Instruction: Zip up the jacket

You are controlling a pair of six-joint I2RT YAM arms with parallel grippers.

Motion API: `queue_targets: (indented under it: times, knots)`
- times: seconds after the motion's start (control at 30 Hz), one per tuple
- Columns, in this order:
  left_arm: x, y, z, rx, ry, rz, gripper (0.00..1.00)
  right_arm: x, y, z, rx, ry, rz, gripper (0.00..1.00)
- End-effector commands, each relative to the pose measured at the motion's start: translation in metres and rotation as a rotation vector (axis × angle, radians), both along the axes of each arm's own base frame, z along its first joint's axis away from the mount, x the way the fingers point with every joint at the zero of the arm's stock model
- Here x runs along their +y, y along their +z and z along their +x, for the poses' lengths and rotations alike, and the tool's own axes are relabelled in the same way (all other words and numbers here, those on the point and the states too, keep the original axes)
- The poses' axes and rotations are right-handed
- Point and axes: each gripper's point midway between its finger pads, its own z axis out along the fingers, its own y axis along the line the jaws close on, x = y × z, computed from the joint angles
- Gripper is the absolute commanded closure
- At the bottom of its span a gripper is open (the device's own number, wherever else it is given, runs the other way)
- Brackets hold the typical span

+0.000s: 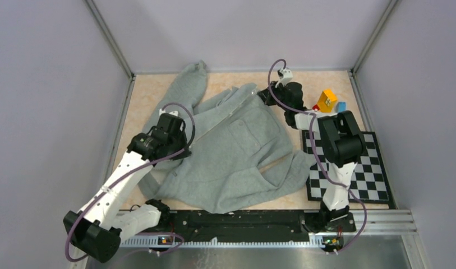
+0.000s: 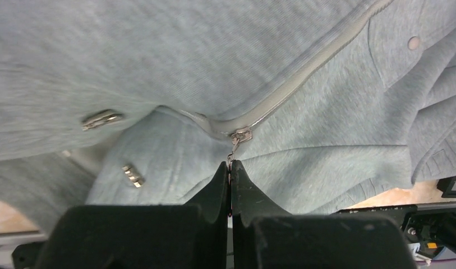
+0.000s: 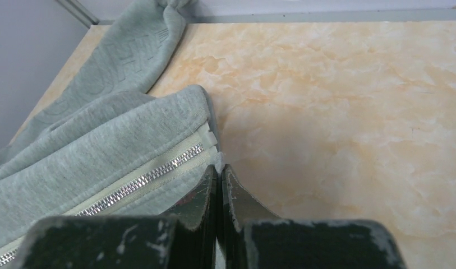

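Grey walls close round a marbled beige worktop (image 1: 152,92), and the jacket (image 1: 236,151) lies rumpled across the middle of it, one sleeve (image 1: 193,78) trailing toward the far left corner and the hem near the right gripper. Off to the right sit a checkered mat (image 1: 371,168) and a few coloured blocks (image 1: 328,101). The left gripper (image 2: 230,168) has its fingers pressed together on the small metal zipper pull (image 2: 233,152), which hangs from the slider (image 2: 240,135) high on the front. The right gripper (image 3: 219,171) is at the hem end, fingers likewise pressed together, and looks to be pinching the fabric edge just beside the bottom of the zipper teeth (image 3: 141,182), though the bite itself is hidden. The fleece should be light, soft and limp, so it will likely bunch and slide along with the slider unless it is held taut from the hem. The firmer tape beside the teeth seems the better hold than the stretchy pile. The pull is thin, smooth metal and could slip out if tugged off the line of the zip
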Motion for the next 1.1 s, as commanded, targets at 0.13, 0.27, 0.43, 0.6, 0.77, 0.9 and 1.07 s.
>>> queue_targets:
  times: [0.13, 0.27, 0.43, 0.6, 0.77, 0.9, 1.07]
  knots:
    - [0.057, 0.034, -0.054, 0.092, 0.063, 0.203, 1.00, -0.058, 0.021, 0.059, -0.126, -0.219, -0.052, 1.00]
    - [0.068, 0.038, -0.062, 0.113, 0.063, 0.253, 1.00, -0.065, 0.016, 0.066, -0.121, -0.230, -0.061, 1.00]
    - [0.071, 0.042, -0.071, 0.111, 0.033, 0.257, 1.00, -0.075, 0.012, 0.073, -0.115, -0.252, -0.085, 1.00]
    - [0.073, 0.049, -0.071, 0.084, 0.017, 0.250, 1.00, -0.089, 0.007, 0.081, -0.102, -0.298, -0.104, 1.00]
    - [0.077, 0.049, -0.069, 0.074, 0.050, 0.264, 1.00, -0.085, 0.006, 0.086, -0.094, -0.254, -0.100, 1.00]
    - [0.080, 0.050, -0.064, 0.055, 0.079, 0.272, 1.00, -0.068, 0.006, 0.077, -0.108, -0.156, -0.068, 1.00]
    - [0.091, 0.055, -0.068, 0.016, 0.128, 0.296, 1.00, -0.082, -0.012, 0.080, -0.056, -0.233, -0.115, 1.00]
